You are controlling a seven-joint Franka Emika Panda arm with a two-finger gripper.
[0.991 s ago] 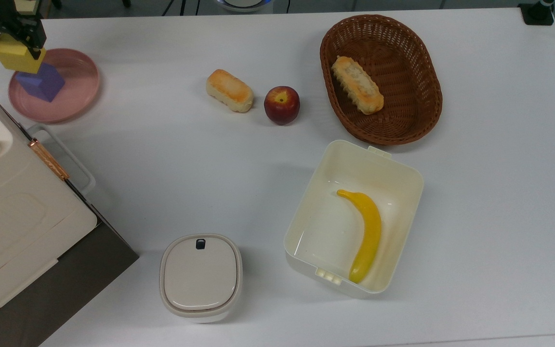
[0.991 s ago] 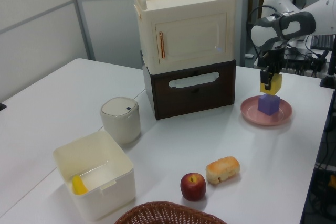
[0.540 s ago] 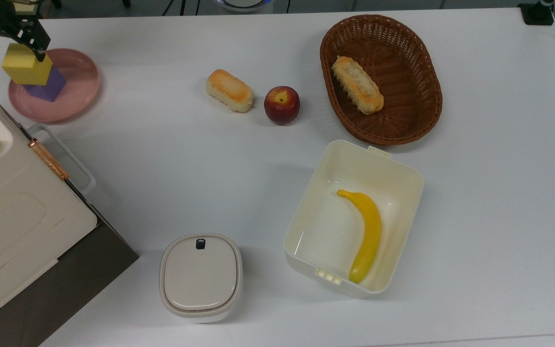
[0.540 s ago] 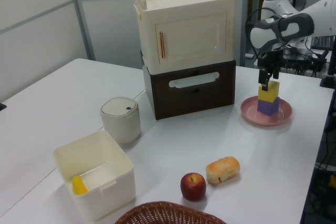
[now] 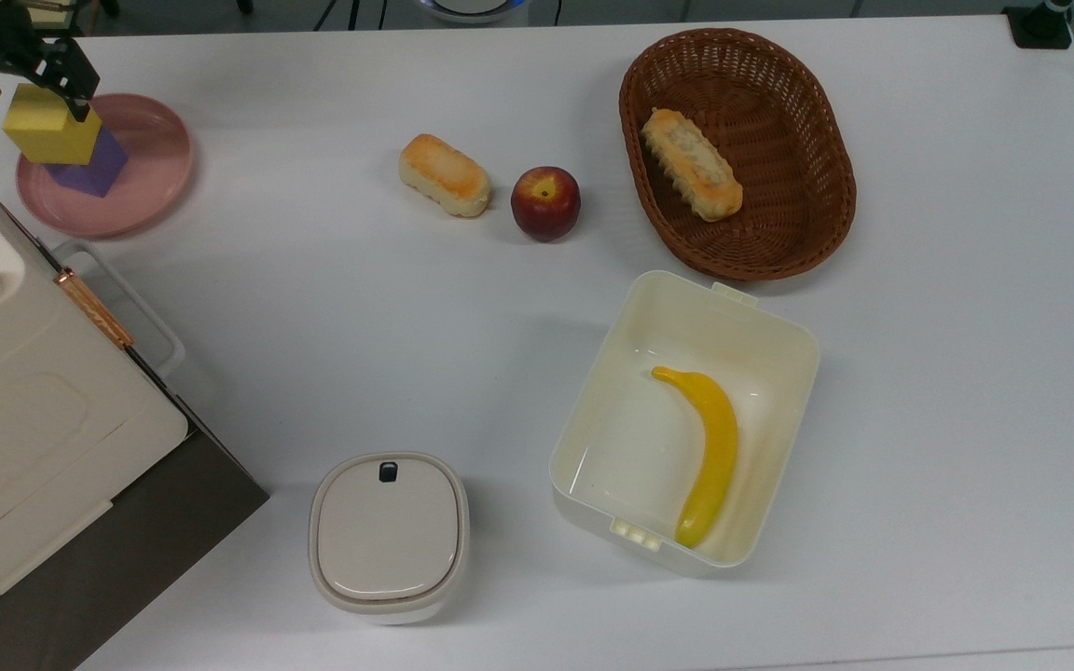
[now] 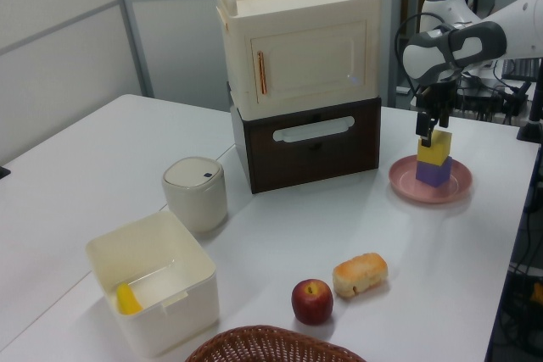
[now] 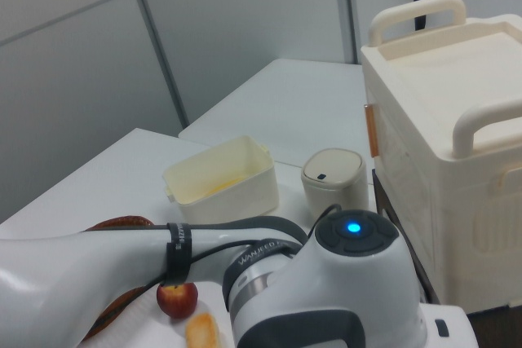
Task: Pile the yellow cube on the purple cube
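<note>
White table (image 5: 313,280), office partition behind. Top view: yellow cube (image 5: 41,136) sits on purple cube (image 5: 89,171), both on pink plate (image 5: 150,177) at the top view's far left; gripper (image 5: 22,76) just above, fingers spread, gripping nothing. Left view: stack looks square, gripper (image 6: 431,129) at yellow cube's (image 6: 434,149) top. Right view: arm housing (image 7: 326,299) up close. Step: release, stack looks done. Next: straight lift clear, no nudge.

A robotics lab, by the look of it: a plain white surface (image 6: 76,167) ringed by grey partition panels (image 7: 81,79), with cables and equipment (image 6: 488,103) crowding beyond its far edge.
</note>
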